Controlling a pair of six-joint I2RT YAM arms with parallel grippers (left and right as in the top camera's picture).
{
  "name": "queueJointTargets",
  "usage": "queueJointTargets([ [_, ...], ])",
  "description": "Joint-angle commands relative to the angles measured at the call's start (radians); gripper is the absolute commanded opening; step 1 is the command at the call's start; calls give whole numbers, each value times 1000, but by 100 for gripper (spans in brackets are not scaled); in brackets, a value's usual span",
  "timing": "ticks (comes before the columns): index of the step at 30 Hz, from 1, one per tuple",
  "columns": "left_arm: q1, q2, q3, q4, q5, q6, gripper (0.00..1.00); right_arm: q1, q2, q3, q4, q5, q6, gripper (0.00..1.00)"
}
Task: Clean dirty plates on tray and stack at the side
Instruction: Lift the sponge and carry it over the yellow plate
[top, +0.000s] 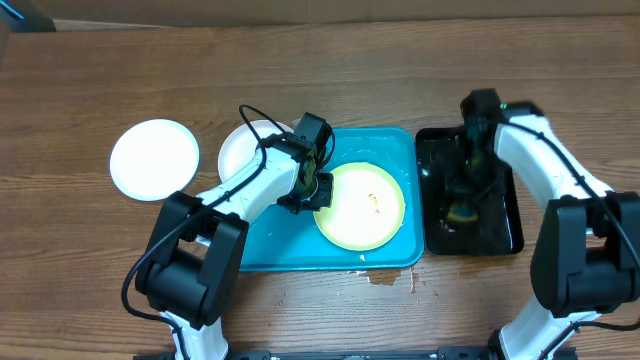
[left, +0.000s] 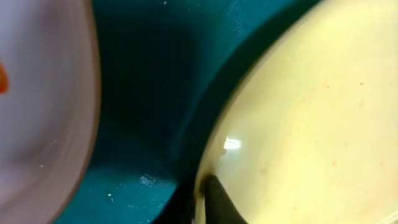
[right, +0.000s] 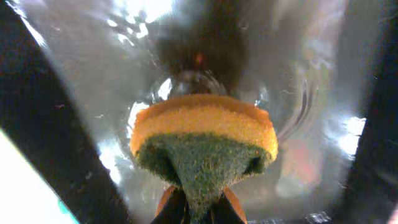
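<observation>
Noted: left hand (top: 316, 187) pinched yellow-green plate (top: 365, 212) at its left rim; right hand (top: 463, 204), pinching sponge (right: 205, 134), sat to plate's right, in black tray (top: 508, 228).

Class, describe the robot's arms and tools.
White shells with black joints and bases form the left arm and right arm. A black cable loops by the left wrist; a green light glows on the right. The left tool and right tool are black.
</observation>
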Motion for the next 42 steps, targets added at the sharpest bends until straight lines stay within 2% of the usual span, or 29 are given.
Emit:
queueJointTargets([
  [1, -1, 16, 5, -7, -10, -50, 4, -1, -7, 93, -44, 57, 69, 4],
  [3, -1, 16, 5, -9, -1, -93, 4, -1, -7, 114, -60, 57, 92, 4],
  [11, -1, 16, 5, 9, 7, -116, 4, -2, -7, 115, -58, 125, 65, 4],
  [14, -1, 16, 5, 10, 6, -151, 4, -2, -7, 115, -57, 80, 56, 4],
  [15, -1, 16, 5, 11, 6, -160, 4, -1, -7, 116, -72, 105, 19, 4],
  [21, -1, 16, 5, 24, 6, -189, 4, -1, -7, 116, -99, 215, 59, 4],
  [24, -1, 16, 5, 29, 6, -189, 4, 0, -7, 116, -74, 148, 75, 4],
  [34, -1, 17, 5, 32, 6, -189, 4, 22, -7, 116, 19, -346, 29, 4],
  [42, -1, 17, 5, 32, 5, -189, 4, 200, -7, 116, 107, -263, 67, 4],
])
